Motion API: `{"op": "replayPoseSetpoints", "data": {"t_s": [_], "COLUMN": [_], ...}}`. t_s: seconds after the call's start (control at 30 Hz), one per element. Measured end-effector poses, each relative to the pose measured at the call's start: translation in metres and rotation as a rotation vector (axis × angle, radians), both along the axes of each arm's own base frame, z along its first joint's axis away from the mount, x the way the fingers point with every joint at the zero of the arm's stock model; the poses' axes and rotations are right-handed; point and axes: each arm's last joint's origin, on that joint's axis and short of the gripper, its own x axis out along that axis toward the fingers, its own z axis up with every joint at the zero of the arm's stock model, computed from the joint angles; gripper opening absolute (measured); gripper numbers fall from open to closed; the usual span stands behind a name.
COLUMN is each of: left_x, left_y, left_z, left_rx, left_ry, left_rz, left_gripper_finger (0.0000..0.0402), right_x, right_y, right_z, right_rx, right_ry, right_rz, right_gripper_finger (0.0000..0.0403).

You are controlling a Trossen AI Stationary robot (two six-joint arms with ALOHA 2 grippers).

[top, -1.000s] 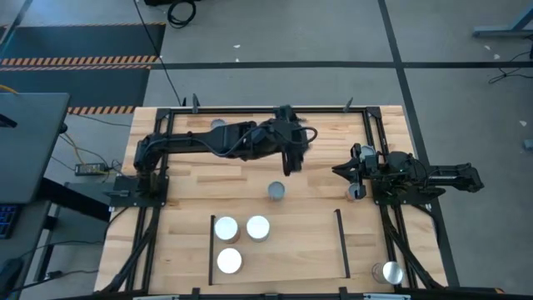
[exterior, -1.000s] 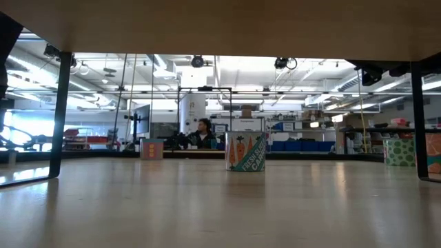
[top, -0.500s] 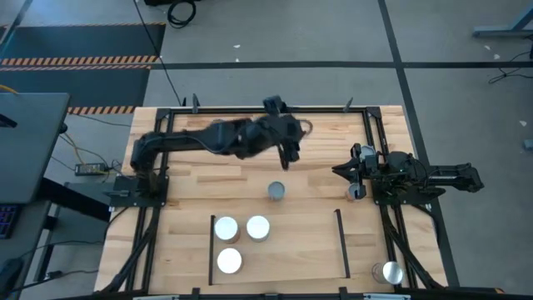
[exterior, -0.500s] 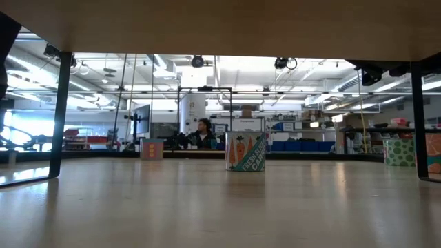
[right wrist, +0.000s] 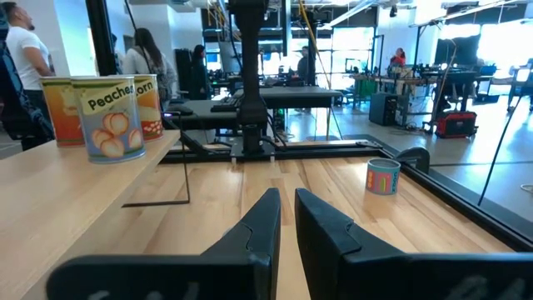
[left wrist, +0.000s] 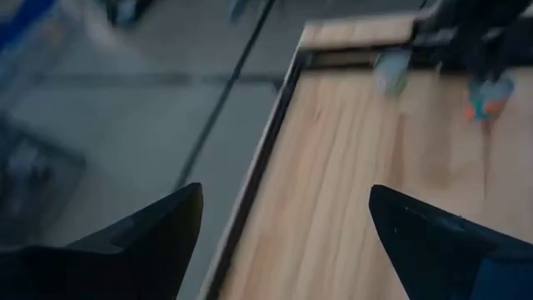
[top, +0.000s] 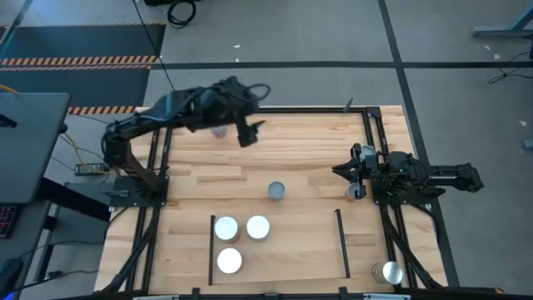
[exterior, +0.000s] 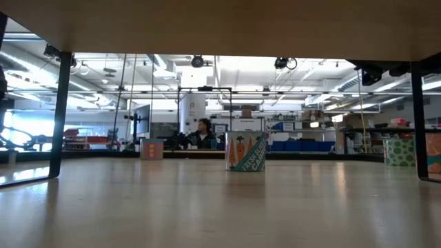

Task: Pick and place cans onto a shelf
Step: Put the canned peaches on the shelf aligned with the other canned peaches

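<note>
Three white-topped cans stand on the pale shelf between its two black rails. A grey-topped can stands on the table just beyond the shelf; the low view shows it with a carrot label. Another can stands at the far edge, partly hidden by my left arm. My left gripper is open and empty, held above the table's far left part; its own view shows its fingers wide apart. My right gripper rests shut at the table's right side.
A grey-topped can stands at the near right corner, outside the shelf's right rail. In the right wrist view a peach-labelled can stands ahead with others behind it, and a small can stands farther off. People stand in the room beyond.
My left gripper has swung from above the table's middle, near the grey-topped can, toward the far left corner, and its arm has drawn back. The can has stayed where it was. My right arm has kept still.
</note>
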Motion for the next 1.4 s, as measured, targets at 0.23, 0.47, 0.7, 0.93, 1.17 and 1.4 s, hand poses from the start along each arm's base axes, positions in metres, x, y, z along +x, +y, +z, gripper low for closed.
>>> {"op": "replayPoseSetpoints", "data": {"t_s": [0.23, 0.47, 0.7, 0.93, 1.17, 1.4], "left_x": [-0.047, -0.047, -0.043, -0.052, -0.057, -0.053], "left_y": [-0.008, -0.021, 0.003, 0.024, 0.023, 0.021], "left_z": [0.021, 0.016, -0.021, -0.116, -0.176, -0.195], "left_rx": [-0.091, -0.058, -0.051, -0.143, -0.118, -0.055], "left_ry": [-0.074, -0.168, -0.052, -0.066, -0.277, -0.332], "left_rz": [0.029, -0.12, -0.104, -0.015, -0.005, -0.14], "left_gripper_finger": [0.035, 0.035, 0.035, 0.035, 0.035, 0.035], "right_x": [0.0, 0.0, 0.0, 0.0, 0.0, 0.0], "right_y": [0.0, 0.0, 0.0, 0.0, 0.0, 0.0], "right_z": [0.0, 0.001, 0.001, 0.0, 0.0, 0.001], "right_rx": [0.0, 0.0, 0.0, 0.0, 0.0, 0.0], "right_ry": [-0.001, -0.005, -0.006, -0.005, -0.006, -0.006], "right_rz": [0.0, 0.0, 0.0, 0.0, 0.0, 0.0], "right_gripper_finger": [0.0047, 0.0047, 0.0047, 0.0047, 0.0047, 0.0047]}}
